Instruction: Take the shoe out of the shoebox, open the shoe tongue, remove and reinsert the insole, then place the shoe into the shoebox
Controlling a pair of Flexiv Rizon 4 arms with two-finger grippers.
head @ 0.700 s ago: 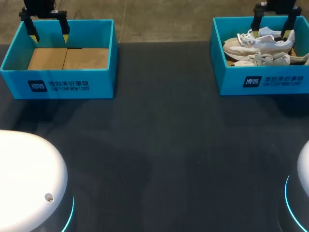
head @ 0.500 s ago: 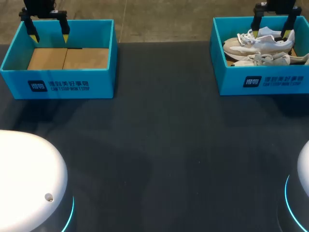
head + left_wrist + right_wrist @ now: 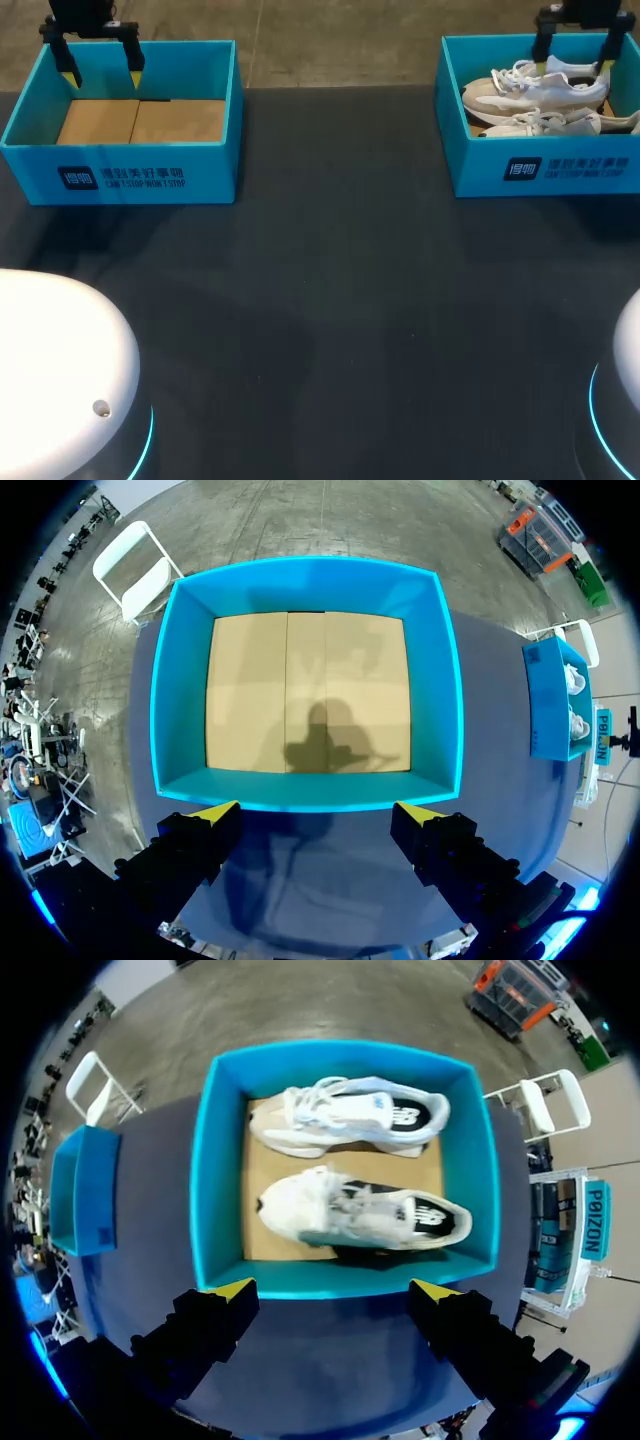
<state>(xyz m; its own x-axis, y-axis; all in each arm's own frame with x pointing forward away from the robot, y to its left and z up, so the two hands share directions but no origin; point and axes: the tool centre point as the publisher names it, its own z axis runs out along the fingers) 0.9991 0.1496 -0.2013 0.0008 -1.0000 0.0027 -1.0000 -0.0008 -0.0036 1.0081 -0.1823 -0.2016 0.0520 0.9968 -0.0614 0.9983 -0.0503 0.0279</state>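
Two white and beige sneakers lie side by side in the blue shoebox [image 3: 545, 165] at the table's far right: the rear shoe [image 3: 535, 88] and the front shoe [image 3: 545, 122]. My right gripper [image 3: 573, 66] hangs open above that box's back part, holding nothing. In the right wrist view both shoes, one [image 3: 350, 1115] and the other [image 3: 360, 1210], lie ahead of the open right gripper [image 3: 335, 1288] inside their box [image 3: 222, 1160]. My left gripper [image 3: 101, 78] is open over the back edge of a second blue box [image 3: 120, 178], which holds only its cardboard floor [image 3: 305, 695]; the left gripper [image 3: 318, 812] is empty.
The dark table [image 3: 330, 300] stretches between the two boxes. White robot bases sit at the near left corner [image 3: 55, 370] and the near right edge [image 3: 630, 360]. The shoebox [image 3: 560, 700] shows below the right gripper, and the empty box [image 3: 85, 1190] below the left one.
My right gripper has shifted a little to the right and farther back over the shoebox. The left arm, the boxes and the shoes have kept still.
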